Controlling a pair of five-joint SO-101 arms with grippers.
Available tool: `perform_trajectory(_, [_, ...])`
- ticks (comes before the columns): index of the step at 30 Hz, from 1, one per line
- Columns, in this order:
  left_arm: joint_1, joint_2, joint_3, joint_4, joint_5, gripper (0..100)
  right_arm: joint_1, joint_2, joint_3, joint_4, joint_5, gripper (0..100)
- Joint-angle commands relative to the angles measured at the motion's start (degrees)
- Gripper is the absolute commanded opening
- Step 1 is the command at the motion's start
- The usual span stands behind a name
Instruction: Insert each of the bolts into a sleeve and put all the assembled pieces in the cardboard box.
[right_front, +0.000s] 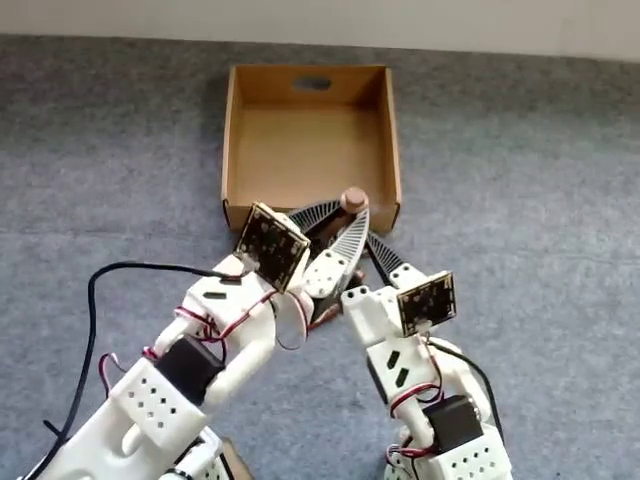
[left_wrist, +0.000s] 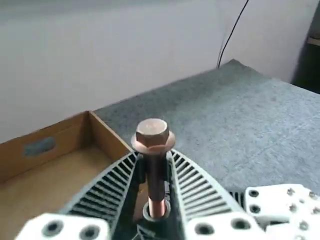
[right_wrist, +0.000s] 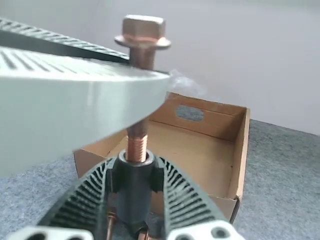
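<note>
Standing head-up, bolt (left_wrist: 152, 142) in sleeve (right_wrist: 132, 187)

The bolt (right_front: 352, 198) was held upright just at the near wall of the cardboard box (right_front: 305, 150), clasped at its shank by the left gripper (left_wrist: 154, 156). Directly beneath it, in front of that wall, the sleeve (right_wrist: 134, 187) was clasped by the right gripper (right_wrist: 134, 170), with the bolt's lower end set in its mouth.

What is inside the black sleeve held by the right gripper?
The threaded end of the copper bolt enters the top of the sleeve. Its wall hides how deep the bolt goes.
</note>
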Motion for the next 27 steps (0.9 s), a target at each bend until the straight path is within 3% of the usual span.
perform_trajectory(1, [-1.19,-1.54,-1.54,3.43,-0.26,1,1.89,-0.57,-1.27,-1.63,-0.53,0.6])
perform_trajectory(20, [-3.56,9.80,-1.89,-1.67,-0.35,2,1.98,-0.57,-1.27,-1.63,-0.26,0.6])
perform_trajectory(24, [-3.91,9.71,-1.89,-1.58,2.20,11,1.98,-0.57,-1.27,-1.63,-0.26,0.6])
perform_trajectory(27, [-4.35,9.71,-1.98,-0.70,5.63,13,2.07,-0.57,-1.27,-1.63,-0.26,0.6])
